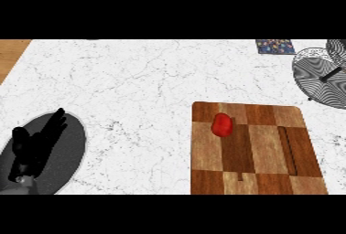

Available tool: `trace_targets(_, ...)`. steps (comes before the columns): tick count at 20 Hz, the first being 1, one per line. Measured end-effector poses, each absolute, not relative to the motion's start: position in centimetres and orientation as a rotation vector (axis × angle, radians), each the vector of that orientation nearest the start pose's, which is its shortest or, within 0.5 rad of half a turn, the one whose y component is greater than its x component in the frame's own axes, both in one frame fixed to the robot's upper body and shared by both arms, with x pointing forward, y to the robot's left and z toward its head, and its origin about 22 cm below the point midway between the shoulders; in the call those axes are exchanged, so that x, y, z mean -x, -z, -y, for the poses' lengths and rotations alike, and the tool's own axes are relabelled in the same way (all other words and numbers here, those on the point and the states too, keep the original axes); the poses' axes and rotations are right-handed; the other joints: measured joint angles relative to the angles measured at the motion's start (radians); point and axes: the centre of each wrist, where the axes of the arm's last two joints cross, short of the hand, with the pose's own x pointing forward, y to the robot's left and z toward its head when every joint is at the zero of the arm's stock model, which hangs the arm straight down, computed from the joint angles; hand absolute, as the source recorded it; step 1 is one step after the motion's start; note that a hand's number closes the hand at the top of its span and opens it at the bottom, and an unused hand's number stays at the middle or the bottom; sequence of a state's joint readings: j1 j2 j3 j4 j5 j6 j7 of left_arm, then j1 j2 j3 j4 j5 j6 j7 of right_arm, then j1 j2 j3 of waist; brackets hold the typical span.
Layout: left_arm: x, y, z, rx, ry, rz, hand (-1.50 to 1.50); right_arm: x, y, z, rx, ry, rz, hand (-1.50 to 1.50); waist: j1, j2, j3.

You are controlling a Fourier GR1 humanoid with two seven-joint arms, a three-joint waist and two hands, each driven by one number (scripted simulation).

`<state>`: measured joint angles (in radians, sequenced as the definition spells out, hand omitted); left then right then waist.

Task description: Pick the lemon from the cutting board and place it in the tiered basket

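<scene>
A wooden checkered cutting board [270, 173] lies at the lower right of the counter. On its upper left part rests a small red oval object [222, 124]; it looks red, not lemon yellow. The wire tiered basket [323, 77] stands at the far right edge, partly cut off. My left hand [34, 146] shows at the lower left with straight fingers pointing up, open and holding nothing, far from the board. My right hand is not visible.
A dark grey round plate [67, 151] lies beneath the left hand. A patterned blue cloth [275, 46] sits at the back right. The white marble counter [135, 82] has a wooden strip [10, 52] along its upper left.
</scene>
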<state>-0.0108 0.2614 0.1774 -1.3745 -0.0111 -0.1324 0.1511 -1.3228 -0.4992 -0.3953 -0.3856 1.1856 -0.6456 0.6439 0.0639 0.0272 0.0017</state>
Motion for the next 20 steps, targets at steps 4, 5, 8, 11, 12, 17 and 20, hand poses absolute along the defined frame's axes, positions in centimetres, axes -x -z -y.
trace_targets(4,-24.1,0.9,-34.2,-0.243,0.117,1.240,0.00,-46.6,-24.7,32.6,1.659,0.032,1.135,1.50,0.002,0.006,-0.003)
trace_targets(5,-24.0,0.9,-34.3,-0.242,0.119,1.238,0.00,-46.3,-24.5,33.6,1.712,-0.037,1.082,1.50,0.003,0.005,-0.003)
trace_targets(8,-23.9,0.8,-34.5,-0.241,0.120,1.243,0.00,-45.8,-25.3,35.6,1.821,-0.199,0.953,1.50,0.008,0.005,-0.003)
trace_targets(11,-24.0,1.0,-34.4,-0.239,0.124,1.239,0.00,-45.4,-26.2,36.7,1.884,-0.343,0.859,1.50,0.009,0.004,-0.003)
trace_targets(12,-24.0,1.0,-34.4,-0.235,0.124,1.239,0.00,-45.3,-26.7,36.9,1.897,-0.378,0.834,1.50,0.011,0.004,-0.002)
trace_targets(17,-24.4,0.8,-34.6,-0.235,0.122,1.235,0.00,-44.8,-27.8,37.9,1.915,-0.501,0.785,1.50,0.009,0.003,-0.001)
trace_targets(20,-24.5,0.7,-34.7,-0.237,0.122,1.233,0.00,-44.6,-28.6,38.4,1.914,-0.562,0.751,1.50,0.010,0.003,-0.001)
